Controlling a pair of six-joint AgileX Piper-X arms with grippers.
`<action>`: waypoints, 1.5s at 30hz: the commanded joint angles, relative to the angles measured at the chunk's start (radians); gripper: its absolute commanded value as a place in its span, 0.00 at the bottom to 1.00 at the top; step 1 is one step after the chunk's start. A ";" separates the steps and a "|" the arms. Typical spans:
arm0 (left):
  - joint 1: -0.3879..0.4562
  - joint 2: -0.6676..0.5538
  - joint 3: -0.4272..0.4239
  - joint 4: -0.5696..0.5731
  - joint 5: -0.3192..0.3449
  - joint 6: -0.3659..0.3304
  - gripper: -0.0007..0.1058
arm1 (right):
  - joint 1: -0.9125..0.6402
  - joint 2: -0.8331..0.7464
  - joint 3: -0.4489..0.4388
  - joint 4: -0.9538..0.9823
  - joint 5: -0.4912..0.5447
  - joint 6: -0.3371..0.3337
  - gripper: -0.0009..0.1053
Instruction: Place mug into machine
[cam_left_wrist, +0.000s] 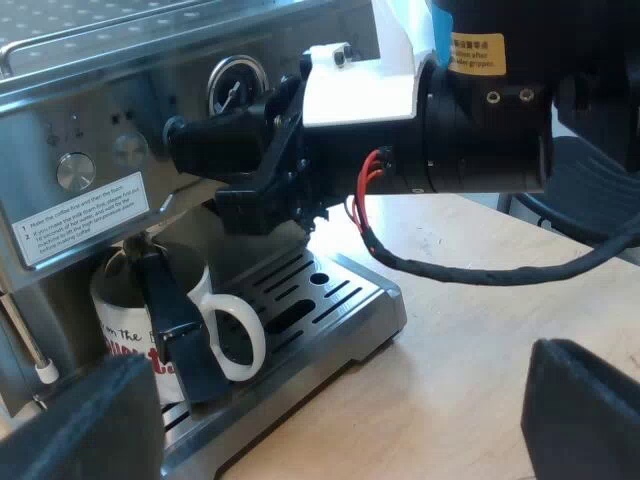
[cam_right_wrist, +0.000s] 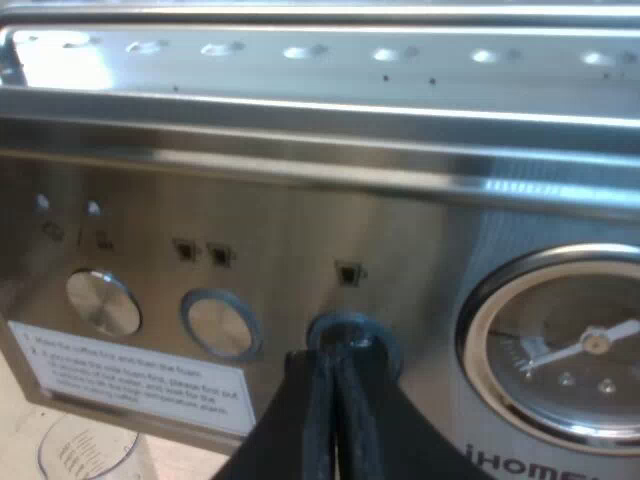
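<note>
A white mug with red and black lettering stands on the drip tray of the steel espresso machine, under its front. A dark handle hangs down across the mug. My left gripper is open with nothing between its fingers, held back from the tray over the table. My right gripper is shut, its tips against a round button on the machine's panel, next to the pressure gauge. From the left wrist view the right gripper reaches the panel above the mug.
A measuring glass stands beneath the panel's instruction label. The wooden table runs out beyond the tray. A dark chair stands past the table's edge.
</note>
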 joint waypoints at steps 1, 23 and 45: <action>-0.005 -0.007 -0.006 -0.005 0.003 -0.010 0.72 | -0.016 0.002 -0.017 -0.046 0.069 -0.011 0.01; -0.005 -0.007 -0.006 -0.004 0.003 -0.010 0.72 | 0.003 -0.036 -0.017 0.040 0.020 -0.005 0.57; -0.005 0.034 -0.066 -0.014 0.010 -0.058 0.70 | -0.010 -0.533 -0.015 0.802 -0.247 0.022 0.78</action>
